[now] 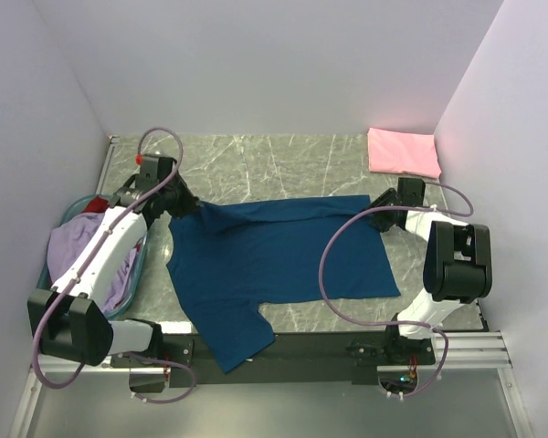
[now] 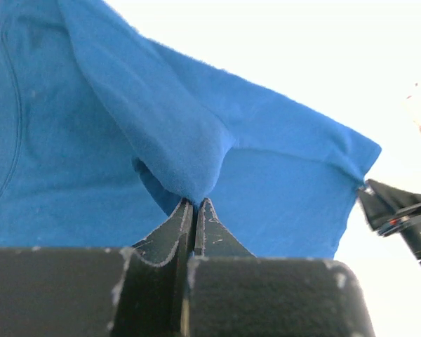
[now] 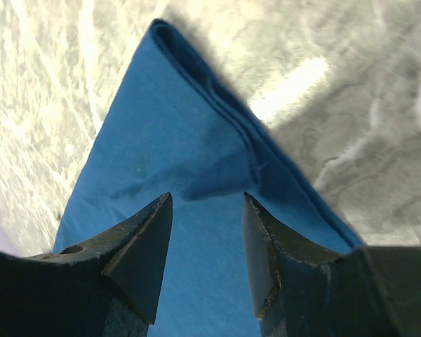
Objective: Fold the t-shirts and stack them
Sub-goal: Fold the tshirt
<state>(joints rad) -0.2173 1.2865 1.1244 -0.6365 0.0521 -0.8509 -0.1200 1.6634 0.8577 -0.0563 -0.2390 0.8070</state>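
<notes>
1. The navy t-shirt (image 1: pixel 283 260) lies spread across the middle of the desk (image 1: pixel 283 164). Its 6 o'clock end laps over the near desk edge.
2. The left fingers (image 1: pixel 187 205) are clenched on a bunched fold of the navy cloth at the shirt's 10 o'clock corner. The cloth rises from the desk into them.
3. The right fingers (image 1: pixel 385 203) stand apart, released, over the shirt's 2 o'clock corner, where a doubled edge lies flat on the marble.
4. A folded pink t-shirt (image 1: pixel 404 152) rests at 1 o'clock in the far right corner, well apart from the navy one.
5. At 9 o'clock, the teal basket (image 1: pixel 144 255) holds a lavender t-shirt (image 1: pixel 82 251) and a red t-shirt (image 1: pixel 93 204). Its rim sits just beside the navy shirt's left edge.
6. Bare marble shows along 12 o'clock, between the shirt's far edge and the back wall, and at 4 o'clock.
</notes>
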